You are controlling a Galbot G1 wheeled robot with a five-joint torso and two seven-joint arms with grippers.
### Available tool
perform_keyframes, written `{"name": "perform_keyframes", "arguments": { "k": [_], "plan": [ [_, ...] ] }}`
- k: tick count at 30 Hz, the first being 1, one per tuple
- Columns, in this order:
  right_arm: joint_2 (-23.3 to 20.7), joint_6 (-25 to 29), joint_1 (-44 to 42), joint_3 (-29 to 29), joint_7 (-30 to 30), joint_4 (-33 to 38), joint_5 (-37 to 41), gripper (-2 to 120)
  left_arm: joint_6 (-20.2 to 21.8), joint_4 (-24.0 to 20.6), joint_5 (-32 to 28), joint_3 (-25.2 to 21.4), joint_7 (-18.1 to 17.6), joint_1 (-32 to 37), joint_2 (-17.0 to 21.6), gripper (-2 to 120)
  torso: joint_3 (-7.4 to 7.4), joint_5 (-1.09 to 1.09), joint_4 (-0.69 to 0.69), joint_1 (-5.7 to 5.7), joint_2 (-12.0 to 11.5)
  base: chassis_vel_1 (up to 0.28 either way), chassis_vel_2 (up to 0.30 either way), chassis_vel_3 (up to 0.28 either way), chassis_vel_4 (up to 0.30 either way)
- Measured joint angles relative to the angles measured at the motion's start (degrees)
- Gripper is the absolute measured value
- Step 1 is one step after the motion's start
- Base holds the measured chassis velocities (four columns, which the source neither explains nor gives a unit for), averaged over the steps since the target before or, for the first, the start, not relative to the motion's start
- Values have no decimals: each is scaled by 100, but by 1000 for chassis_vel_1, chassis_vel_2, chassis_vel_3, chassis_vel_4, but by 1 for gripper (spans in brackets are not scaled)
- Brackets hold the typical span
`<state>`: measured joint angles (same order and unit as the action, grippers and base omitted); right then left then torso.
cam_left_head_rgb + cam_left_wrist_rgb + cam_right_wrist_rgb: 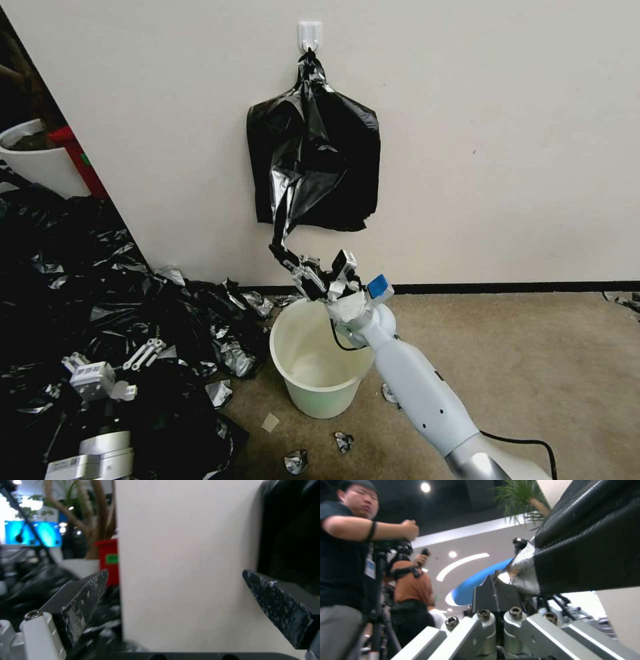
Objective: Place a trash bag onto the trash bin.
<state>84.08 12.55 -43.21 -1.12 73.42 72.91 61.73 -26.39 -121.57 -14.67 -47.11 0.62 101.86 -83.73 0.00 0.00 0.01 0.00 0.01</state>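
Observation:
The cream trash bin (320, 363) stands upright on the carpet by the wall, its mouth open and nothing inside. Just above its far rim, my right gripper (281, 255) is shut on a stretched strip of the glossy black trash bag (285, 212). The strip still runs up into the bag stack (313, 160) hanging from a white wall hook (310, 33). The right wrist view shows the gripper (496, 580) with its fingers pressed together on the bag's textured black film (586, 542). My left gripper (143, 353) is moving low at the left over loose plastic, and it (175, 573) is open with nothing between the fingers.
A large heap of black plastic film (100, 300) covers the floor to the left of the bin. A bigger white pot (33, 157) and a red object (77, 160) stand behind it. Small film scraps (343, 441) lie in front of the bin. The carpet to the right is bare.

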Motion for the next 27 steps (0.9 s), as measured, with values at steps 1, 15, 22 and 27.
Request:
{"name": "perform_keyframes", "arguments": {
  "k": [1, 15, 22, 27],
  "plan": [
    [7, 181, 12, -20, -335, 67, -47, 0, -29, -137, -162, 108, -17, -29, 231, 100, 0, -1, 0, 0, 0, 0, 0, 0, 0],
    [240, 818, 26, 97, -2211, 926, -418, 0, 1209, -434, -3068, 131, 301, -1571, 5068, 100, 1, -2, -1, 0, 0, 0, 0, 0, 0],
    [394, 846, 40, 64, -2255, 804, -640, 0, 1709, 403, -3409, 502, 1449, -3054, 6258, 100, 1, -2, -2, 1, -1, 0, 0, 0, 0],
    [535, 864, 87, 41, -2248, 624, -768, 0, 1841, 977, -3429, 1420, 2361, -4258, 6861, 100, 1, 0, 1, 0, -1, 0, 0, 0, 0]
  ]
}}
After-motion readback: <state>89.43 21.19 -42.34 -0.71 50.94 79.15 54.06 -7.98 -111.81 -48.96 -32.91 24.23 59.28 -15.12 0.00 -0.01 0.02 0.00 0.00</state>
